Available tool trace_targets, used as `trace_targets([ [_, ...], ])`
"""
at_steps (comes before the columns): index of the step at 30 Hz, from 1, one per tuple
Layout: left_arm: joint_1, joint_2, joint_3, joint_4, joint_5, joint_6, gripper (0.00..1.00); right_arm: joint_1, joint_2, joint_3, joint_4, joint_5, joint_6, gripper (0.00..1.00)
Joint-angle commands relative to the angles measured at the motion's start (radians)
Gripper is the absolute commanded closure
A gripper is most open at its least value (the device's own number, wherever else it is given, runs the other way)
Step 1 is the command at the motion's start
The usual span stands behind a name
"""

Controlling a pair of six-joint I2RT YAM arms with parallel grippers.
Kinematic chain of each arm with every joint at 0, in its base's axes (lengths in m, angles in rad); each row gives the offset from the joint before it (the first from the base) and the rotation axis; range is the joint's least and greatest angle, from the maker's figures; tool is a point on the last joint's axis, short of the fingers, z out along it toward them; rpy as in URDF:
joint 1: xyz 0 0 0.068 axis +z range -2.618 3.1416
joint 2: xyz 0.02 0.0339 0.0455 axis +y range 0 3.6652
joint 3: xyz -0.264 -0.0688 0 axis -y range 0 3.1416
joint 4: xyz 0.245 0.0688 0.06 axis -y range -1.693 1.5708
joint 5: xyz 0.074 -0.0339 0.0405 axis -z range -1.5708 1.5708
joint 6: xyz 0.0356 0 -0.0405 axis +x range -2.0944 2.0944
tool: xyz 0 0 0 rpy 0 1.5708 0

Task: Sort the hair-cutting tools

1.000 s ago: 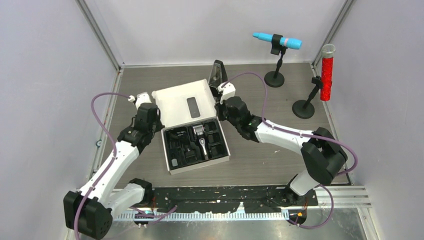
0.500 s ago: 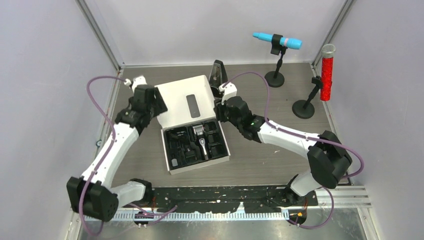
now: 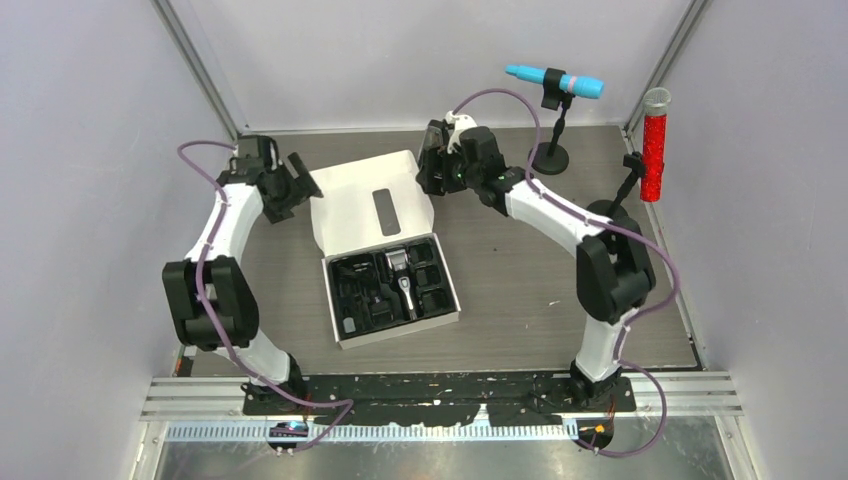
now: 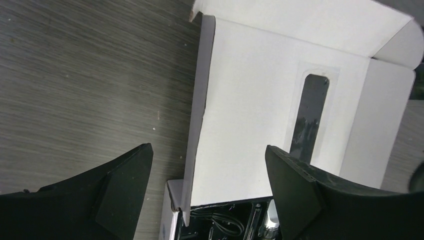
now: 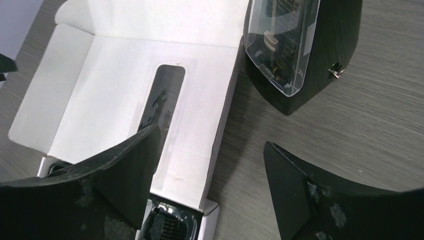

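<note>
Top external, clipper (image 3: 404, 283) apart from left tool (image 3: 296, 188)

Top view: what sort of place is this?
Probably a robot test booth in a lab. Plain walls close in one small table, a left arm and a right arm are bolted at its near edge, and a clipper box, a blue microphone and a red microphone sit as props.

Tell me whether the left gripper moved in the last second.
Yes. The left gripper drew back along the white box, from its tray toward the far wall, beside its lid.
</note>
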Motion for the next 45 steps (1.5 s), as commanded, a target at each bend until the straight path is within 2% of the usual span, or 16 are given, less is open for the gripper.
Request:
trace_targets([
  [1,0.092,-0.002,-0.026,0.143,0.251,-0.043,0.10,-0.041,0.108,0.124,-0.070,-0.171,0.061,0.12],
  [3,0.115,0.015,-0.029,0.176,0.271,-0.049,0.06,-0.058,0.161,0.166,-0.066,-0.216,0.093,0.08],
  [8,0.129,0.095,-0.003,0.208,0.345,-0.051,0.04,-0.070,0.275,0.251,-0.057,-0.298,0.159,0.01],
  [15,0.129,0.220,0.030,0.185,0.410,-0.060,0.03,-0.072,0.359,0.262,-0.012,-0.346,0.246,0.00],
  [23,0.112,0.251,0.020,0.221,0.493,-0.082,0.02,-0.072,0.396,0.272,0.039,-0.421,0.299,0.01],
  [32,0.095,0.226,-0.009,0.287,0.597,-0.136,0.02,-0.073,0.361,0.241,0.125,-0.508,0.326,0.00],
  [45,0.088,0.048,-0.106,0.328,0.603,-0.144,0.02,-0.070,0.185,0.095,0.195,-0.491,0.285,0.00],
])
